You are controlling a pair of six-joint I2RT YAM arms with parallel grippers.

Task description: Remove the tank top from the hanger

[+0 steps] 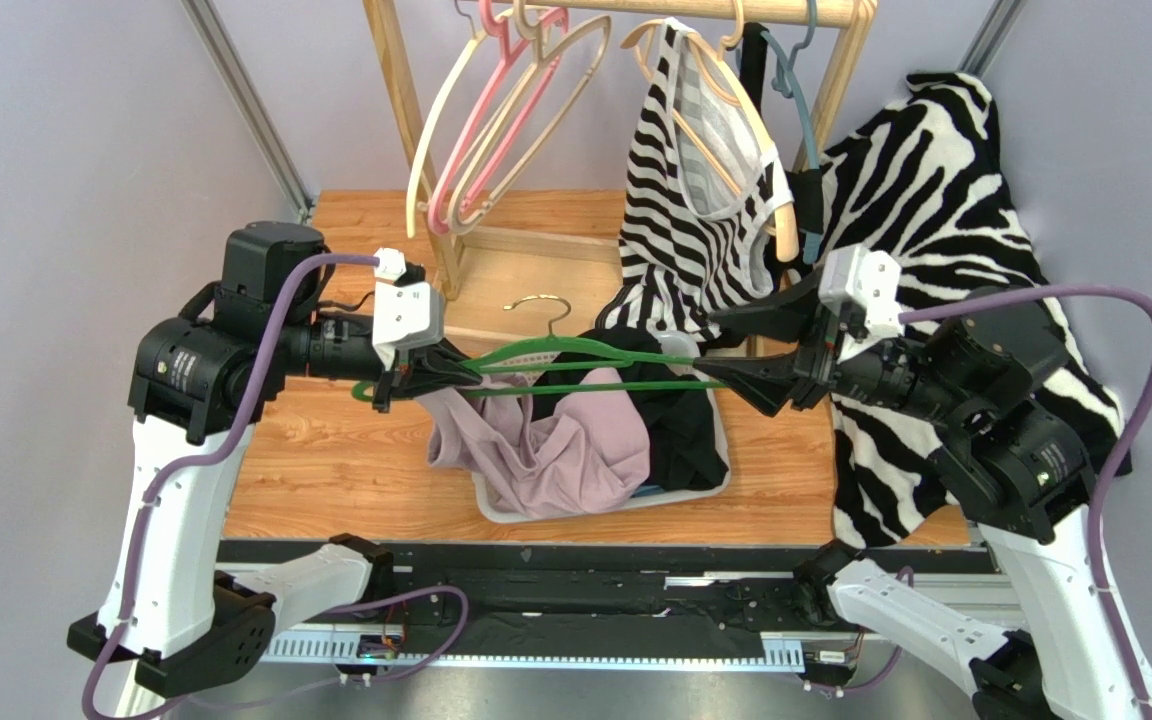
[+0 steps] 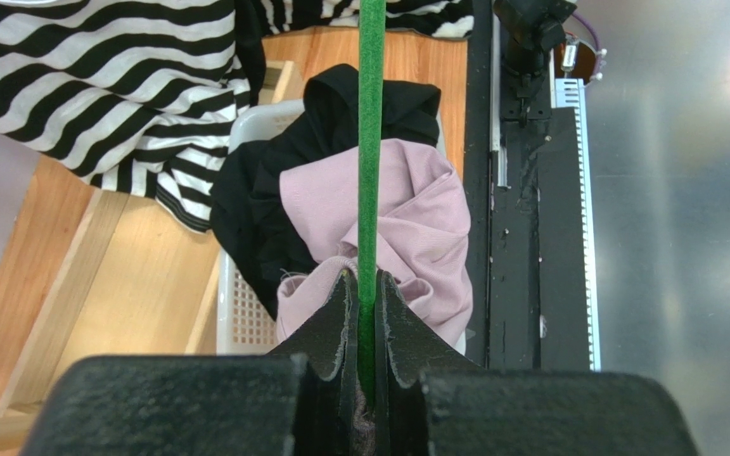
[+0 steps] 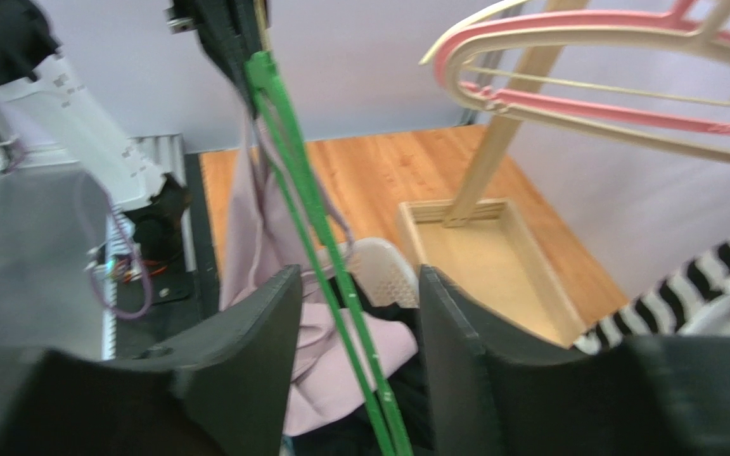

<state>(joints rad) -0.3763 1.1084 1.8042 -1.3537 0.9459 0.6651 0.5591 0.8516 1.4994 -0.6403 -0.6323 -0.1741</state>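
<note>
Left wrist: left claw clamps green hanger; right wrist: right claw gapes around it.

I count 1 green hanger, 1 pink tank top, 1 basket, 1 wooden rack, 2 zebra-print pcs: hung top, draped cloth.

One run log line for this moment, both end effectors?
left end effector: shut on green hanger | right end effector: open around hanger | pink tank top: draped from hanger into basket
</note>
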